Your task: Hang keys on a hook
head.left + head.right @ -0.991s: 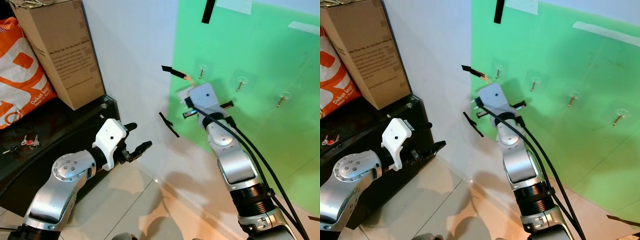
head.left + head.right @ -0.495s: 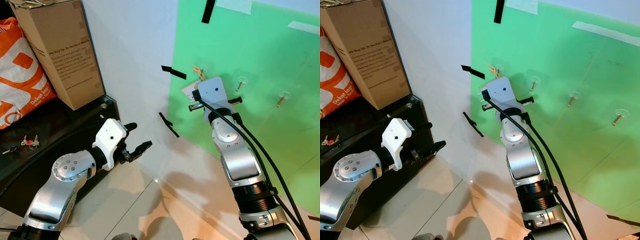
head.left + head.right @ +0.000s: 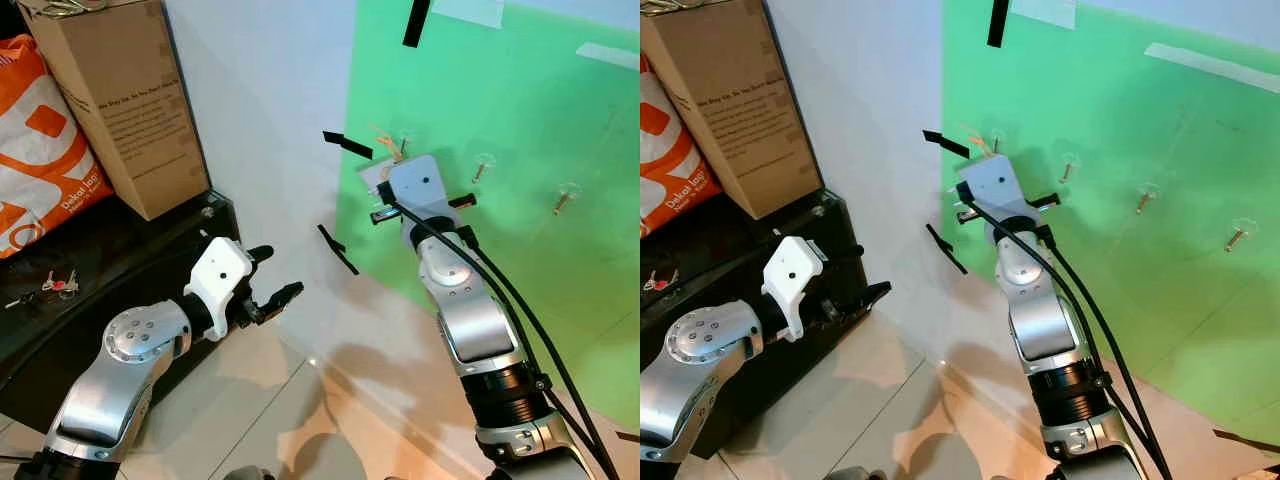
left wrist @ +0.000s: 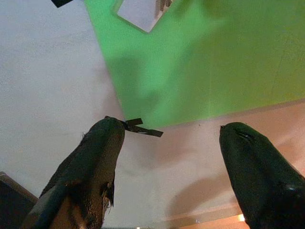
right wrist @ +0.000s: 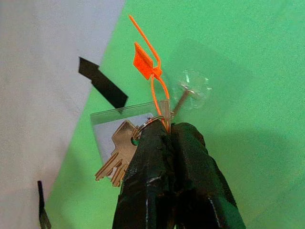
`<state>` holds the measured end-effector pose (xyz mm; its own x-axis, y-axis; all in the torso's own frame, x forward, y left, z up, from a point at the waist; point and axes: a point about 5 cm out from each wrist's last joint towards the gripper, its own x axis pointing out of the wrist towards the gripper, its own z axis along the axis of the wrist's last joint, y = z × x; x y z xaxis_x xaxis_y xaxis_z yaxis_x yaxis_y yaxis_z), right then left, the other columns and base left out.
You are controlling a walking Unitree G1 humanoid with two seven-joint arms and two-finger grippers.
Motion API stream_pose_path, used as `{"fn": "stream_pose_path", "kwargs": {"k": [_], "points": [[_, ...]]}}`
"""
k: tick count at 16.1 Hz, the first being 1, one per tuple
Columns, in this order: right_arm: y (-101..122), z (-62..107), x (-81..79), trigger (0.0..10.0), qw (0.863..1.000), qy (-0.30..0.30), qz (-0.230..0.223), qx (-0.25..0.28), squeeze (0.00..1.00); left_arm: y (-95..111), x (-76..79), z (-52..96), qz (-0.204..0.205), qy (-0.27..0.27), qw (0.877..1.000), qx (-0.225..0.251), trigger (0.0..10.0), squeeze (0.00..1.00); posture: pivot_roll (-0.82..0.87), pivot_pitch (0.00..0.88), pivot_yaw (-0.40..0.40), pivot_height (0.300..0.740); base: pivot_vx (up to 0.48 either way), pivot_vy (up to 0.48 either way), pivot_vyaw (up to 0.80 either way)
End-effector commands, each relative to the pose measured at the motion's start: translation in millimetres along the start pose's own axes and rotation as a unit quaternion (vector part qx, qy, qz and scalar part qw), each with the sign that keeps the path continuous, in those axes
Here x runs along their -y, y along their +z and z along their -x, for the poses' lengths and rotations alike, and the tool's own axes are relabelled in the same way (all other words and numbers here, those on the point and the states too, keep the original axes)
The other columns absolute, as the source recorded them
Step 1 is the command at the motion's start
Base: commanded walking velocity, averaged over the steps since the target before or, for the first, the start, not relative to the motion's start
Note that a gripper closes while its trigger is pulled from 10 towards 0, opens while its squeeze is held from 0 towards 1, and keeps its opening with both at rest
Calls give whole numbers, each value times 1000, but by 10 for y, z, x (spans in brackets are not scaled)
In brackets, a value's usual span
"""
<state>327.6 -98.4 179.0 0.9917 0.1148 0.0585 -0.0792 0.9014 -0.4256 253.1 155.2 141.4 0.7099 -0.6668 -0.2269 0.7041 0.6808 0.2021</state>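
On the green wall panel (image 3: 520,110), my right gripper (image 5: 169,129) is raised to the leftmost clear hook (image 3: 403,143). It is shut on the ring of a bunch of brass keys (image 5: 116,157). An orange plastic tag (image 5: 143,59) sticks up from the ring, and a clear label hangs behind the keys. The ring sits just beside the hook's metal peg (image 5: 183,98); I cannot tell whether it is over the peg. My left gripper (image 3: 275,275) hangs low by the white wall, open and empty.
Three more hooks (image 3: 480,168) (image 3: 565,197) sit to the right on the panel. Black tape strips (image 3: 347,145) (image 3: 338,250) mark the panel's edge. To the left, a black cabinet (image 3: 100,260) carries a cardboard box (image 3: 120,100), an orange bag (image 3: 40,150) and another key bunch (image 3: 45,288).
My right gripper has risen with the keys from below the leftmost hook up to it, then shifted slightly left. The left arm has stayed still.
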Motion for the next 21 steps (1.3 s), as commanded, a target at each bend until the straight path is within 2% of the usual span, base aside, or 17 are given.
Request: {"fn": "stream_pose_path", "kwargs": {"k": [1, 3, 6, 12, 21], "points": [[37, -31, -2, 10000, 1000, 5, 2, 4, 0, 25, -11, 9, -5, -1, 1000, -1, 10000, 0, 14, 0, 23, 740, 0, 0, 0], [15, -34, 1, 10000, 1000, 5, 4, -3, 0, 22, -7, 10, -4, -1, 1000, -1, 10000, 0, 15, 0, 22, 740, 0, 0, 0], [-60, -58, 84, 10000, 999, -26, 5, -29, 0, 20, -5, 13, -4, -1, 1000, -1, 10000, 0, 16, 0, 23, 740, 0, 0, 0], [-71, -67, 77, 10000, 999, -29, -3, -35, 0, 26, -9, 10, -5, -2, 1000, -2, 10000, 0, 17, 0, 27, 740, 0, 0, 0], [41, -68, 121, 10000, 999, -49, -21, 2, 0, 33, -11, 7, -7, -4, 1000, 0, 10000, 0, 17, 0, 27, 740, 0, 0, 0]]}}
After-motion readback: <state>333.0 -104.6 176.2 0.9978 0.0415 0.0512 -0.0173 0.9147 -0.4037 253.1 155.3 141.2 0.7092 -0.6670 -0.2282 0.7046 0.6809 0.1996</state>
